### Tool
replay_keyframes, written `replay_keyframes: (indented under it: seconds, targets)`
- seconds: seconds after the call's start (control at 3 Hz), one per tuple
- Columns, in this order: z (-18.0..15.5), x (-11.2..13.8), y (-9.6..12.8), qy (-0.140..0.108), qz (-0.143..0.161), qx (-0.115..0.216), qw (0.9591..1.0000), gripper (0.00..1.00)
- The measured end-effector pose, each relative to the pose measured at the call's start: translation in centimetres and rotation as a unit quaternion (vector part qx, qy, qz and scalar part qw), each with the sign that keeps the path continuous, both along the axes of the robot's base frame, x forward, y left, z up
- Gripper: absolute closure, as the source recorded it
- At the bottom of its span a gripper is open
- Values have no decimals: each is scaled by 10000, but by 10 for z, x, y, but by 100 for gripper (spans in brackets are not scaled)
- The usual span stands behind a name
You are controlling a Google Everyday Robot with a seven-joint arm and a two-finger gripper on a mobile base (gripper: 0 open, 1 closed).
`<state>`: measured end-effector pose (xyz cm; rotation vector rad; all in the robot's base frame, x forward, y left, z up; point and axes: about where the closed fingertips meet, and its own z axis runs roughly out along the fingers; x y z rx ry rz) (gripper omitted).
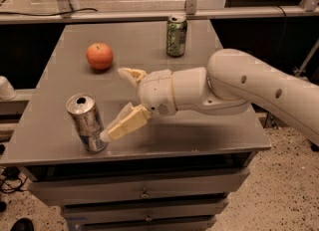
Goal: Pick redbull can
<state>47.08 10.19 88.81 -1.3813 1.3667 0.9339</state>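
Observation:
The redbull can (86, 122) is a slim silver can with blue patches low on its side. It stands upright near the front left corner of the grey table (214, 130). My gripper (113, 104) reaches in from the right, just to the right of the can. It is open, with cream fingers spread wide: the near fingertip touches or almost touches the can's lower side, and the far finger (130, 74) points toward the back, well clear of the can.
A red apple (99, 56) lies at the back left of the table. A green-patterned can (176, 36) stands at the back right. My white arm (249, 88) crosses the right half of the table. Drawers sit below the front edge.

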Motion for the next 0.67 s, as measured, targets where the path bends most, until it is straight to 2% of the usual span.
replay_keyframes:
  seconds: [0.33, 0.67]
  targets:
    - [2, -10, 20, 104, 361, 176, 9991, 0]
    - [8, -22, 35, 186, 708, 382, 9966, 0]
